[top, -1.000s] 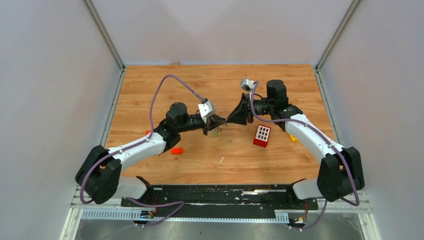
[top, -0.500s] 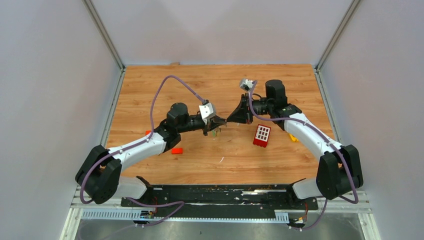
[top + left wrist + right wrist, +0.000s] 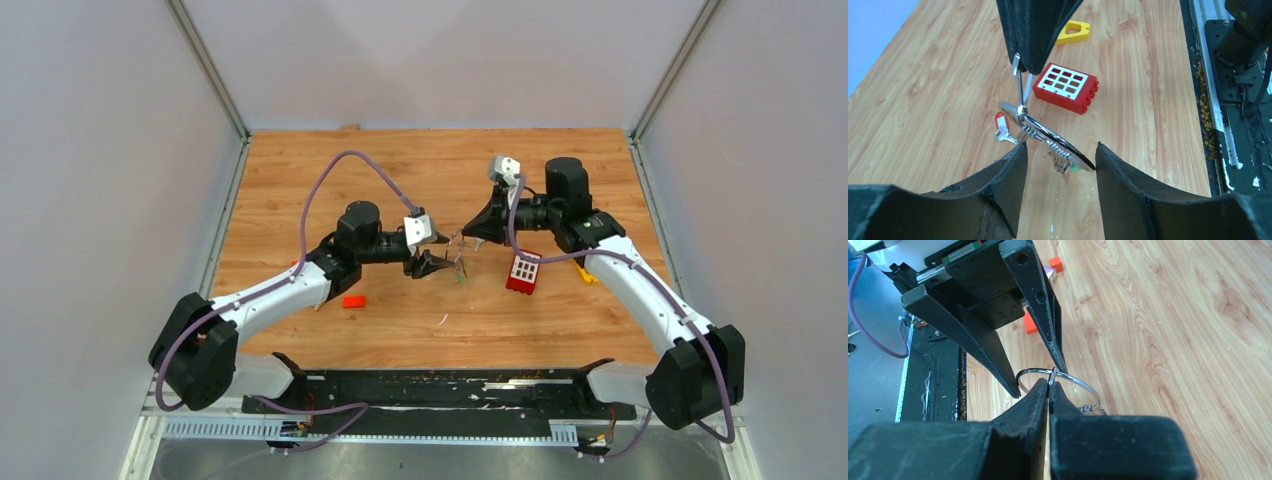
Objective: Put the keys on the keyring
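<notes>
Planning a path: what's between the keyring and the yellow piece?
The red block with white squares, between keyring and yellow piece; the top view shows it.

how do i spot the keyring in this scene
Above the table, look just left of the red block with white squares. The keyring hangs at the right gripper: the only thin silver wire loop, keys dangling from it.

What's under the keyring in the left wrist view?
Several keys hang bunched from the keyring, with a green head peeking out beneath. A red-headed key shows below its left edge, over the wood table. The left fingers hide whatever lies lower.
</notes>
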Robot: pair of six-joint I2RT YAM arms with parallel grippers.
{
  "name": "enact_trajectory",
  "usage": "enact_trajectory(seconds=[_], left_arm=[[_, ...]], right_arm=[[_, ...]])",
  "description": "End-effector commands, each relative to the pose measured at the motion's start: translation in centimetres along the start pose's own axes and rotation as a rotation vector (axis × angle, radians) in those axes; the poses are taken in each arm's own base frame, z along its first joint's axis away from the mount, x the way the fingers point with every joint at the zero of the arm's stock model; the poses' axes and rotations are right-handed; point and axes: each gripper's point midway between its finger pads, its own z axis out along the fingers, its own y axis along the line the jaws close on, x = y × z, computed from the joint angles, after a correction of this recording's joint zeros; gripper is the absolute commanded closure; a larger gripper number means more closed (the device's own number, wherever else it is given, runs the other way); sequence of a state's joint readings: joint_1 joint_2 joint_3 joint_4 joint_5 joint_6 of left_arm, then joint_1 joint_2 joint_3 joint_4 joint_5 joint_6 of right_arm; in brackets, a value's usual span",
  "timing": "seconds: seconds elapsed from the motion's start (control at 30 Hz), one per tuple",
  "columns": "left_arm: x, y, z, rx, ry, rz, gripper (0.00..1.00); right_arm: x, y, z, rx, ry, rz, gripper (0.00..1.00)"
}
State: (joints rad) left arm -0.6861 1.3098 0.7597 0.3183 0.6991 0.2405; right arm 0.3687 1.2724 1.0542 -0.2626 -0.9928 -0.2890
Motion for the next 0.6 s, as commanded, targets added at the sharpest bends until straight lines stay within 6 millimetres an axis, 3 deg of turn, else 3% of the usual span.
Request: enact_trajectory(seconds=[0.0, 0.13, 0.27, 0.47, 0.57], left_arm=[[-2.1, 0.7, 0.9, 0.019, -0.034, 0.031, 0.41], [-2.4, 1.3, 1.8, 0.026, -0.041, -0.009, 0.49], [-1.8, 1.3, 2.2, 0.044, -0.009, -0.037, 0.77], [-1.6, 1.0, 1.9, 0.056, 0.024, -0.042, 1.0], [-2.4, 0.1, 1.4, 0.096, 0.01, -0.035, 1.0]], right_arm=[[-2.6, 0.3, -0.6, 0.009, -0.05, -0.064, 1.0], [-2.7, 0.4, -0.7, 0.011, -0.055, -0.043, 1.0], [-2.6, 0.4, -1.0, 0.032, -0.058, -0.046, 1.0], [-2.4, -0.1, -1.3, 0.079, -0.048, -0.058, 1.0], [-1.8, -0.7, -1.4, 0.102, -0.035, -0.047, 1.0]])
